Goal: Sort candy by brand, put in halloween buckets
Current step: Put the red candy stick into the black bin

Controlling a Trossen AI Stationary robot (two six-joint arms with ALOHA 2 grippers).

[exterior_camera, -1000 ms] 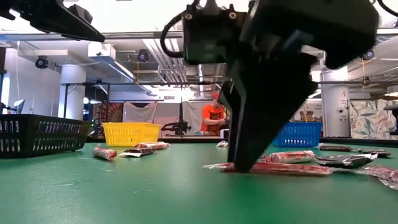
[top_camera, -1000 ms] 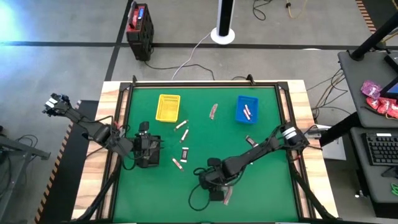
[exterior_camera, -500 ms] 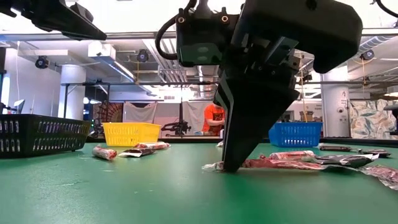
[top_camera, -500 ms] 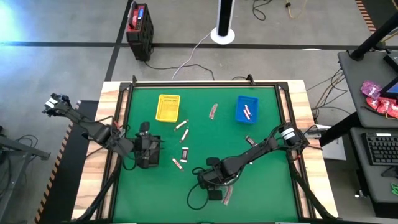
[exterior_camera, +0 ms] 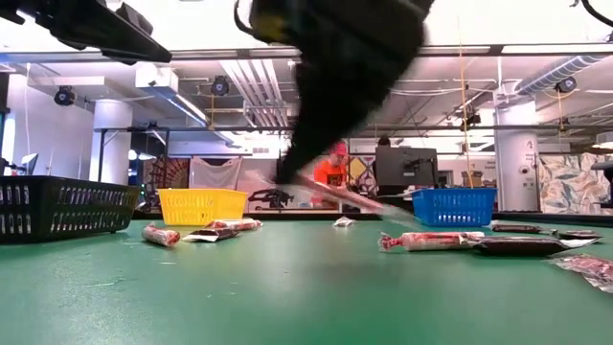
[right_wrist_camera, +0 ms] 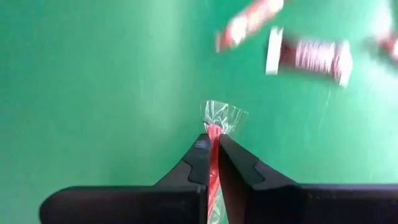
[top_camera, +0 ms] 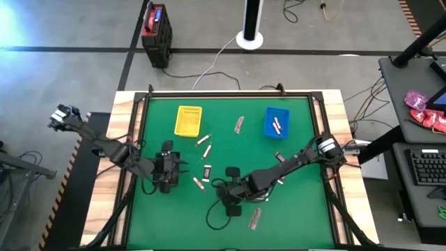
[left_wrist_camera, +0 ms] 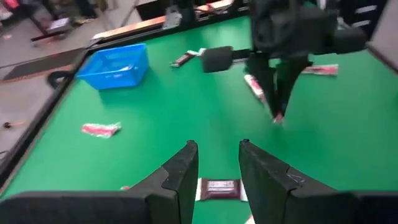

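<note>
Two dark robot arms work over the green surface [top_camera: 293, 209], which is edged by a wooden frame.

Right arm: it reaches in from the right edge of the overhead frame toward lower centre. The right end effector [right_wrist_camera: 212, 144] is clenched on a reddish-pink wrapped candy bar [right_wrist_camera: 214, 162]. The wrapper's clear crimped end protrudes past the fingertips [right_wrist_camera: 198, 155]. In the table-level view the bar [exterior_camera: 335, 195] hangs tilted, clear of the surface, below the blurred arm.

Left arm: it enters from the left edge of the overhead frame. The left end effector [left_wrist_camera: 217, 163] hovers at centre left above the black rectangular plastic bin [exterior_camera: 57, 206], fingers apart and grasping nothing. A dark brown wrapped candy bar [left_wrist_camera: 219, 187] lies on the surface between its fingers in the wrist view.

Bins:
- Yellow rectangular plastic bin [top_camera: 188, 120]: upper left of the surface.
- Blue rectangular plastic bin [top_camera: 276, 123]: upper right of the surface, with pinkish candy inside.

Loose candy:
- One reddish bar [top_camera: 239, 125] lies between the yellow and blue bins.
- Several small bars [top_camera: 205, 148] are scattered at centre, below the yellow bin.
- One pink bar [top_camera: 255, 218] lies at lower centre, near the right end effector.
- At table level, a reddish bar [exterior_camera: 421, 241] and a dark bar [exterior_camera: 517, 245] lie at right.

Beyond the surface, a person in an orange top [exterior_camera: 333, 172] is visible in the room.
</note>
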